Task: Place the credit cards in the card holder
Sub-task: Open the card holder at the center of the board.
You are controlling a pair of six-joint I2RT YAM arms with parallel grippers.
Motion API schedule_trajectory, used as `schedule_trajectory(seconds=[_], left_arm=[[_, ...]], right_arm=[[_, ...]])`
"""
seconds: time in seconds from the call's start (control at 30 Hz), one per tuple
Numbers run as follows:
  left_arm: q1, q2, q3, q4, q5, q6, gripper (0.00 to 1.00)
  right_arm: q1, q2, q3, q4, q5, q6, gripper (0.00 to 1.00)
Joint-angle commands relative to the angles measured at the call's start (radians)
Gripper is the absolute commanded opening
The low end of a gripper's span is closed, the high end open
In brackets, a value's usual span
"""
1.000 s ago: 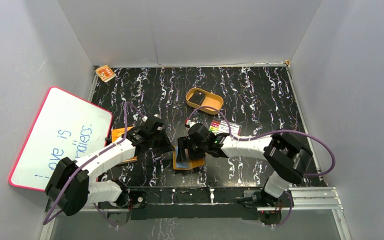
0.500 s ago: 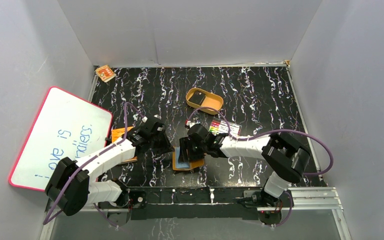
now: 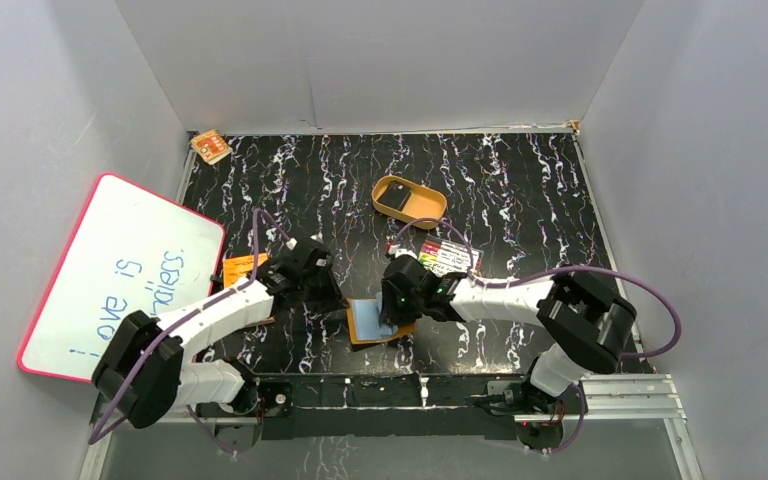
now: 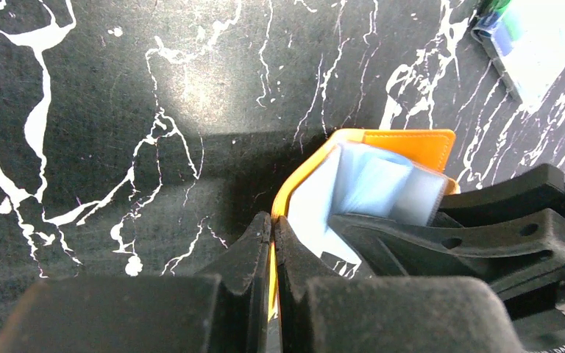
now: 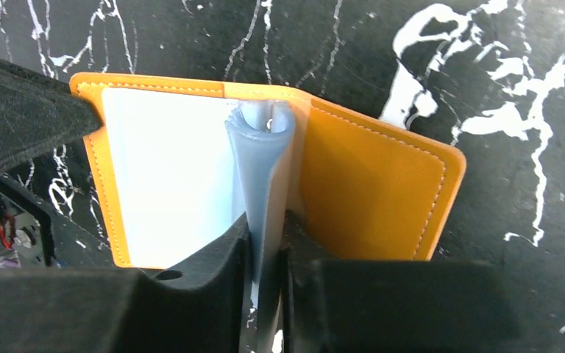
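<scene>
- Since earlier, the right gripper is closed onto the wallet, on its blue leaf.
- The wallet is laid open on the table; its orange edge is pinched by the left gripper.

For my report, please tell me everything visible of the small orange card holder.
The small orange leather card holder lies open on the black marbled table, near its front edge. Stitching runs along its rim. The inside is light blue, with soft pocket leaves standing at the fold. The left gripper pinches one cover's edge, and the right gripper pinches the leaves. No card shows inside.
</scene>
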Motion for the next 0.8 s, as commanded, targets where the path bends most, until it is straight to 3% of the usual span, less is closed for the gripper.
schedule_trajectory(seconds=[0.0, 0.07, 0.1, 0.3, 0.33, 0.43, 0.5, 0.6, 0.77], left_arm=[[-0.002, 0.033, -0.009, 0.018, -0.011, 0.026, 0.0], [-0.002, 0.062, -0.006, 0.038, -0.016, 0.033, 0.0], [-0.002, 0.076, -0.002, 0.046, -0.015, 0.038, 0.0], [-0.002, 0.143, 0.067, 0.038, -0.042, 0.07, 0.0], [-0.002, 0.138, 0.078, 0.028, -0.052, 0.077, 0.06], [-0.002, 0.091, 0.089, 0.006, -0.092, 0.089, 0.42], [-0.001, 0.048, 0.085, -0.005, -0.105, 0.091, 0.59], [-0.002, -0.012, 0.073, -0.015, -0.094, 0.084, 0.67], [-0.007, -0.081, 0.027, 0.076, 0.034, 0.028, 0.68]], right_arm=[[0.003, -0.06, -0.06, -0.047, 0.069, 0.034, 0.2], [0.003, -0.077, -0.082, -0.044, 0.071, 0.048, 0.03], [0.002, -0.082, -0.088, -0.045, 0.073, 0.055, 0.0], [0.003, -0.106, -0.118, -0.031, 0.069, 0.103, 0.0], [0.003, -0.107, -0.119, -0.031, 0.069, 0.109, 0.0], [0.003, -0.107, -0.115, -0.034, 0.075, 0.121, 0.0], [0.003, -0.108, -0.112, -0.035, 0.078, 0.126, 0.0], [0.003, -0.108, -0.108, -0.031, 0.077, 0.136, 0.0], [0.003, -0.107, -0.104, -0.021, 0.068, 0.145, 0.0]])
